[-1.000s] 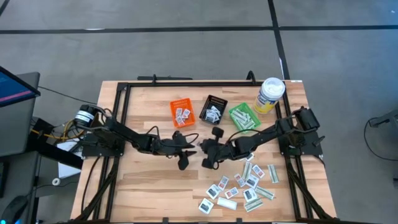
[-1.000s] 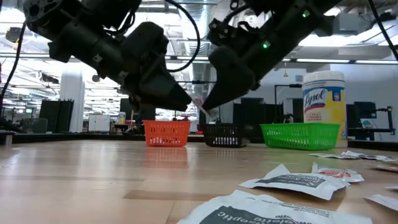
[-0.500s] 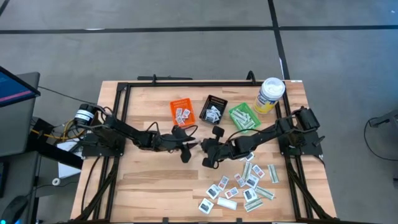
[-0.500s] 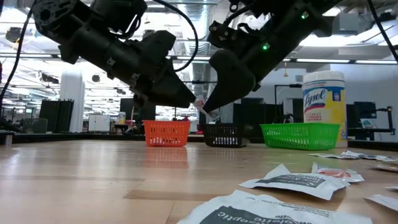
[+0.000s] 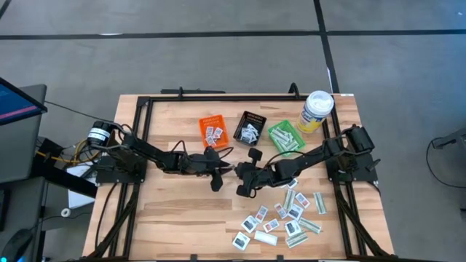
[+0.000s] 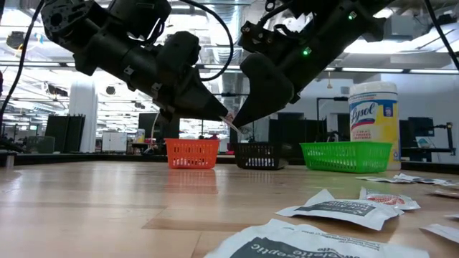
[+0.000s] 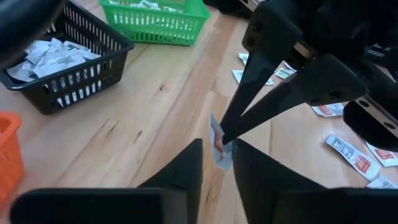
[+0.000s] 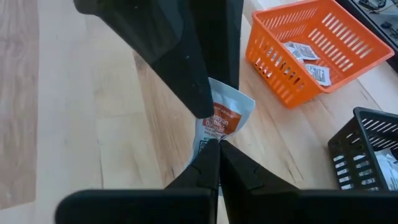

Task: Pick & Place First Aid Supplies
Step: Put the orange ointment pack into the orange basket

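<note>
Left jaws closer around packet, seemingly.

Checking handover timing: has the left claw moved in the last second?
Yes. In the high view the left claw has shifted only slightly, right beside the right claw, closing around its packet.

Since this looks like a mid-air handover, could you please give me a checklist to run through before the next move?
1. Right gripper shut on the small white paper packet with red print: ok.
2. Left gripper straddling the packet's other edge: ok.
3. Left gripper firmly clamped on it: cannot tell.
4. Packet held clear of the wooden table: ok.
5. Orange plastic basket open and reachable near the left arm: ok.
</note>
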Controlling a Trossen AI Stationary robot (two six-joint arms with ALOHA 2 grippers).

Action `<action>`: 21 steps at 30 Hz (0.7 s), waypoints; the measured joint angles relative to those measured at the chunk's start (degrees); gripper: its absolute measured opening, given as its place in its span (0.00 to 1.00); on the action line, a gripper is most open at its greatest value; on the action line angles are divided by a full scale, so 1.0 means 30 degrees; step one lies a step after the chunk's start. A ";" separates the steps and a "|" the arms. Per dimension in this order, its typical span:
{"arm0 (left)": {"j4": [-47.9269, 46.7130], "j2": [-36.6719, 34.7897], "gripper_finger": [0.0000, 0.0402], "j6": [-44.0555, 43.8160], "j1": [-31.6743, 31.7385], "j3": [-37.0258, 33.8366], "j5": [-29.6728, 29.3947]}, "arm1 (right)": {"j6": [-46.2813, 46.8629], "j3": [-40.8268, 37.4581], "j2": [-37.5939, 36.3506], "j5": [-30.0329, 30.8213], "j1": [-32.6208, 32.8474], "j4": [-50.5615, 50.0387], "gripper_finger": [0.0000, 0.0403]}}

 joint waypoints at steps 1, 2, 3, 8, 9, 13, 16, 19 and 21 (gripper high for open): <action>0.0027 0.0000 0.18 0.0000 0.0000 0.0000 0.0000 | 0.0000 0.0000 0.0000 0.0005 0.0000 0.0000 0.00; 0.0040 0.0000 0.16 0.0000 0.0000 0.0000 0.0006 | 0.0000 0.0000 0.0000 0.0005 0.0000 0.0000 0.00; 0.0041 0.0000 0.13 0.0000 0.0000 0.0000 -0.0007 | 0.0000 0.0000 0.0000 0.0000 -0.0009 -0.0006 0.00; 0.0051 0.0000 0.02 0.0000 0.0000 0.0000 -0.0007 | 0.0007 0.0000 -0.0007 0.0000 -0.0010 0.0000 0.00; 0.0047 0.0000 0.02 -0.0003 0.0000 0.0000 -0.0007 | 0.0007 0.0000 -0.0007 0.0002 -0.0007 0.0000 0.00; 0.0047 0.0000 0.03 0.0289 0.0000 0.0000 -0.0007 | -0.0412 0.0000 -0.0007 0.0007 0.0039 -0.0007 0.04; 0.0035 0.0000 0.02 0.0994 -0.0007 -0.0007 0.0000 | -0.0452 0.0000 -0.0015 0.0007 0.0161 0.0006 0.09; 0.0025 0.0000 0.02 0.1664 -0.0007 -0.0007 0.0000 | -0.0226 0.0004 -0.0168 -0.0045 0.0306 0.0082 0.16; -0.0018 0.0000 0.02 0.2381 -0.0042 -0.0007 0.0000 | 0.0380 0.0007 -0.0288 -0.0385 0.0306 0.0064 0.20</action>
